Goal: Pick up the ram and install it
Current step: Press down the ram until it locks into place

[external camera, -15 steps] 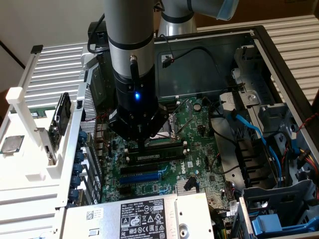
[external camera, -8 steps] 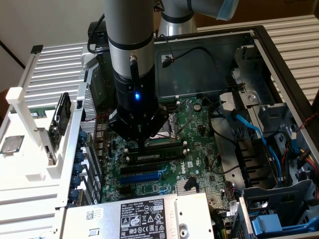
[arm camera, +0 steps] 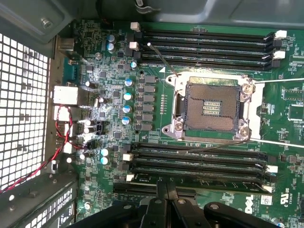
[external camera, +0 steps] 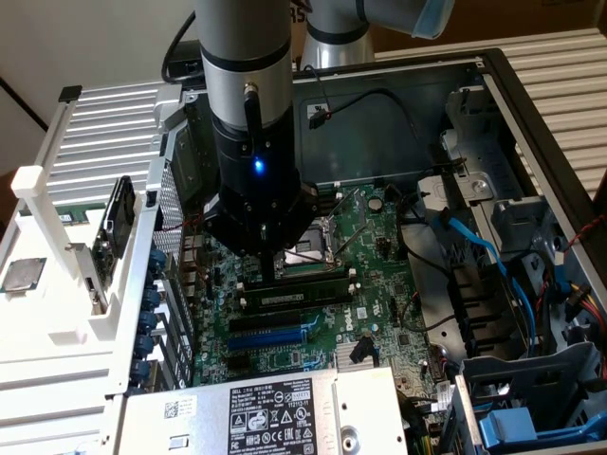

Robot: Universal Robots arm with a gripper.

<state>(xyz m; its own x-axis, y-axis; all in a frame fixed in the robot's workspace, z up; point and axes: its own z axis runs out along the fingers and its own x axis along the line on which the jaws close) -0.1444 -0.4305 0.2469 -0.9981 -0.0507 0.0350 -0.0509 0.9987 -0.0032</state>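
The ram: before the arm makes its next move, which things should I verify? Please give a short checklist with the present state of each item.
1. Ram lined up with the memory slots beside the CPU socket: ok; in the exterior view it stands along them.
2. Ram fully seated in its slot: cannot tell; the arm hides part of it.
3. Claw directly over the ram: ok in the exterior view.
4. Claw's hold on the ram: cannot tell.
5. Open CPU socket free of objects: ok; nothing lies in it.
6. Red wire away from the slots: ok; it runs by the grille.
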